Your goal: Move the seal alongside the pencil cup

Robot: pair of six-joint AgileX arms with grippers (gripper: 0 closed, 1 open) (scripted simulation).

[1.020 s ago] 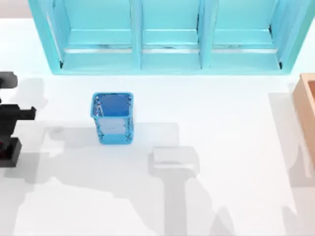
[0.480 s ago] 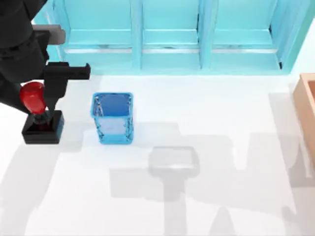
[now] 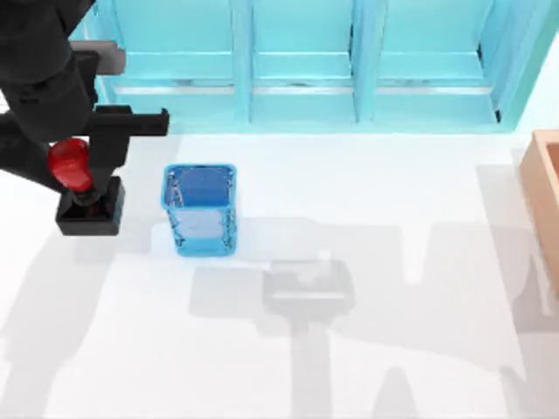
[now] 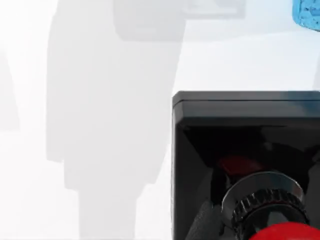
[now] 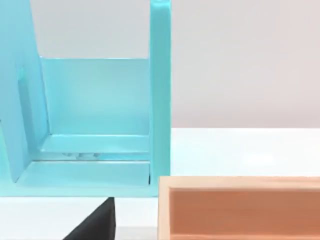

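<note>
The seal (image 3: 86,205), a red knob on a black square base, hangs upright from my left gripper (image 3: 73,166), which is shut on the knob. It sits just left of the pencil cup (image 3: 201,209), a blue mesh-walled square cup, with a small gap between them. In the left wrist view the seal's black base (image 4: 245,145) is close below, its red knob (image 4: 287,234) is at the edge, and a corner of the pencil cup (image 4: 307,12) shows. A black part of my right gripper (image 5: 97,225) shows low in the right wrist view.
A large turquoise shelf unit (image 3: 297,96) runs along the back of the table. A wooden box (image 3: 546,201) stands at the right edge, also close in the right wrist view as the wooden box (image 5: 240,210). White tabletop (image 3: 349,349) lies in front of the cup.
My left arm has swung in from the table's left edge carrying the seal. It moved right toward the pencil cup, and the seal now sits slightly lower and closer to it.
</note>
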